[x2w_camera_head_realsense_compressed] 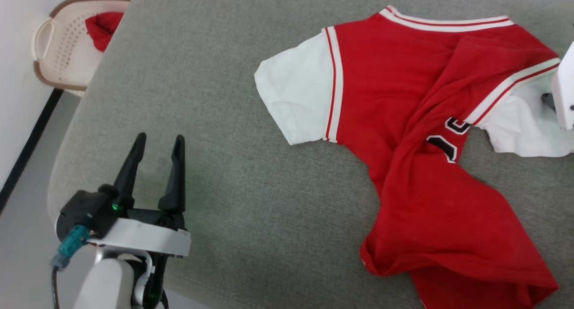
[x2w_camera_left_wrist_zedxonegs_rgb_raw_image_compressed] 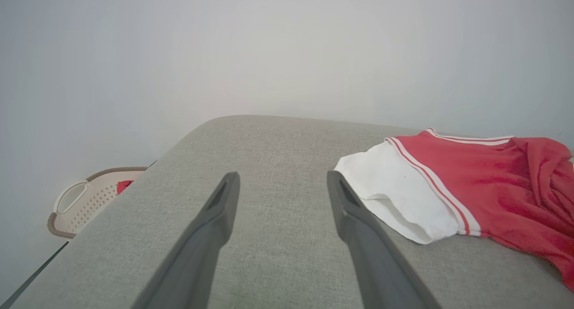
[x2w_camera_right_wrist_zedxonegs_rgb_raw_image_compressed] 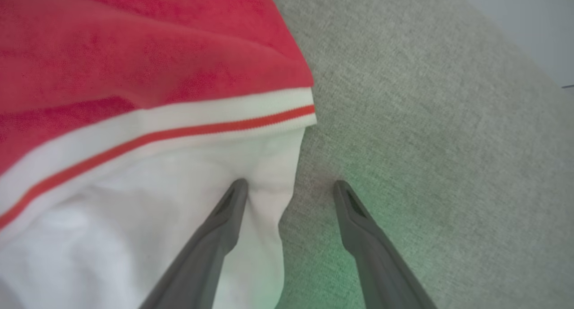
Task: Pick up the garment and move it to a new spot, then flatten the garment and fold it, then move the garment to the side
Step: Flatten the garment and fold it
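While L end effector gapes over bare cushion, R end effector gapes astride garment's sleeve edge.

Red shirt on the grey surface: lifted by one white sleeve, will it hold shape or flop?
Probably floppy: the shirt lies twisted and creased, so it would likely hang and bunch. It looks thin, so likely light. The woven grey surface may grip it, so pushing would probably wrinkle it, not slide it.

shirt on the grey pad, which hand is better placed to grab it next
Right, probably. The right hand is open at the white sleeve of the shirt, one finger over the cloth. The left hand is open too, but over the grey pad, apart from the shirt.
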Robot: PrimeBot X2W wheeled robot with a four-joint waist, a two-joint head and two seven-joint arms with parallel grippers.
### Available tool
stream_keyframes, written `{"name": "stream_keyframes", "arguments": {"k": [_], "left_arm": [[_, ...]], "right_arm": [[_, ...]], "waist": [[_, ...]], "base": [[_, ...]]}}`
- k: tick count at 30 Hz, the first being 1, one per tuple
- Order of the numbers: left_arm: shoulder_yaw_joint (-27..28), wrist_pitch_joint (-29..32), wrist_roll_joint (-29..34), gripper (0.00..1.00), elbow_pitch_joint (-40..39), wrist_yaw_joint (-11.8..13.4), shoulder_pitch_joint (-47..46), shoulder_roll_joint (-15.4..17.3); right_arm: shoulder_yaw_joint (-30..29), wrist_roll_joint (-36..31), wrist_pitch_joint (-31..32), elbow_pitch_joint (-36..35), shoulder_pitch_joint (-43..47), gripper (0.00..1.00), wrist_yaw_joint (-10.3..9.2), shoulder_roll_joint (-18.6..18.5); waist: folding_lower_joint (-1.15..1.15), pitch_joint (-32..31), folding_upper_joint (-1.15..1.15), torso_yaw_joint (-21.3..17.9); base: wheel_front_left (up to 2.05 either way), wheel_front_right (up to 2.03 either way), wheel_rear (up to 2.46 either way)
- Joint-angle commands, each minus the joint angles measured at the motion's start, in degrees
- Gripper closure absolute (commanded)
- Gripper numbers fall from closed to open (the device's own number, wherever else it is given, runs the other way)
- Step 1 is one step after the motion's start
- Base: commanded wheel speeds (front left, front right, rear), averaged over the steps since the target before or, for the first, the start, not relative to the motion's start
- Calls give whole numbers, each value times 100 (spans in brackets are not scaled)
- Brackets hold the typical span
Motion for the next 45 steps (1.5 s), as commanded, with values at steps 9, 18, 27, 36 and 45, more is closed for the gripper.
{"name": "stream_keyframes", "arguments": {"k": [9, 18, 27, 36, 45], "left_arm": [[142, -3, 343, 0, 52, -196, -522, 135], [-1792, 519, -572, 0, 766, -212, -2623, 1577], [-4973, 2322, -3088, 0, 1345, -203, -5234, 2743], [-6591, 3324, -4566, 0, 2029, -203, -6771, 3025], [-6893, 3952, -5114, 0, 2114, -203, -6991, 3158]], "right_arm": [[590, 382, 109, 163, 213, 100, 17, 190], [800, 456, 29, 98, -209, 100, 11, 340], [1319, 515, 219, -205, -648, 100, 3, 476], [1883, 689, 261, -621, -1024, 100, 3, 752], [2379, 879, 199, -801, -1172, 100, 5, 853]], "waist": [[0, 220, 0, 4], [0, 565, 0, -364], [0, 1046, 0, -817], [0, 1584, 0, -1313], [0, 1838, 0, -1538]], "base": [[0, 0, 0], [0, 0, 0], [0, 0, 0], [0, 0, 0], [0, 0, 0]]}}
